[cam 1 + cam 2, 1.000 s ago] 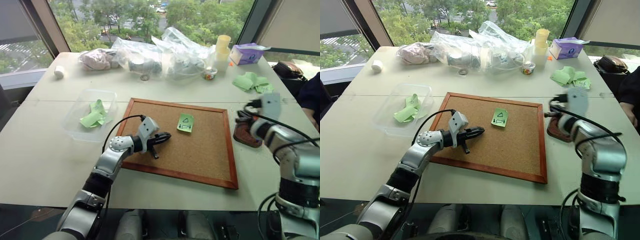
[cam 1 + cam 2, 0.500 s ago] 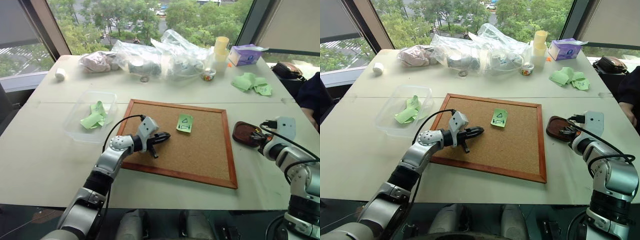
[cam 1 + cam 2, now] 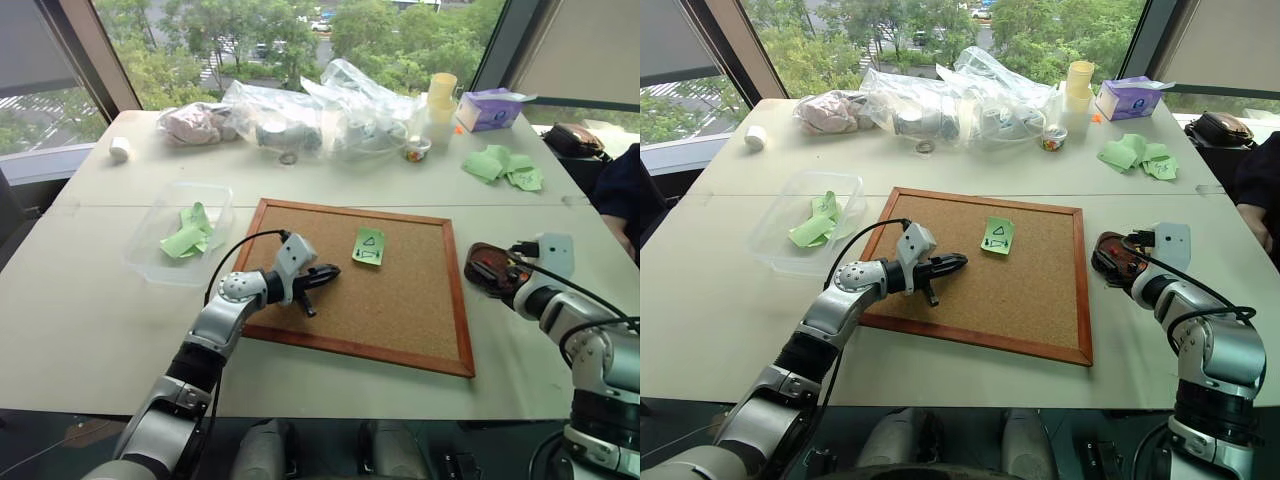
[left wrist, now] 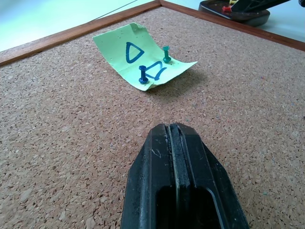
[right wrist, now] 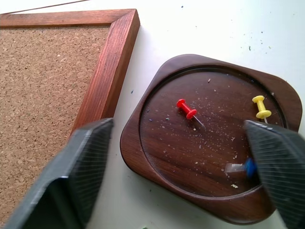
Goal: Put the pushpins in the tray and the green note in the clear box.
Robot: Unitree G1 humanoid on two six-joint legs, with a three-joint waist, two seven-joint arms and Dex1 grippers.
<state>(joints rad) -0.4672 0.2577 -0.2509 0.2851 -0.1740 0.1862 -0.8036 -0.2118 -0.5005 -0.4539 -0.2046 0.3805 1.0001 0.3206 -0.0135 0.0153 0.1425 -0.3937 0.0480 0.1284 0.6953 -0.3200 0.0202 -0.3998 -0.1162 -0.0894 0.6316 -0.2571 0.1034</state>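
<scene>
Right tool point(image 5: 181, 162) now spread above tray point(image 5: 157, 191), red pushpin point(image 5: 187, 109) inside

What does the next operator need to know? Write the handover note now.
Left gripper: shut, empty, hovering over the wood-framed cork board, pointed at the light-green note with the drawn triangle.
Right gripper: open over the dark reddish-brown tray.
Done: red pushpin, yellow pushpin and a blue one lie in the tray.
Left: two dark pins pin the note to the board; pull them, tray them, then move the note to the clear plastic box.
</scene>
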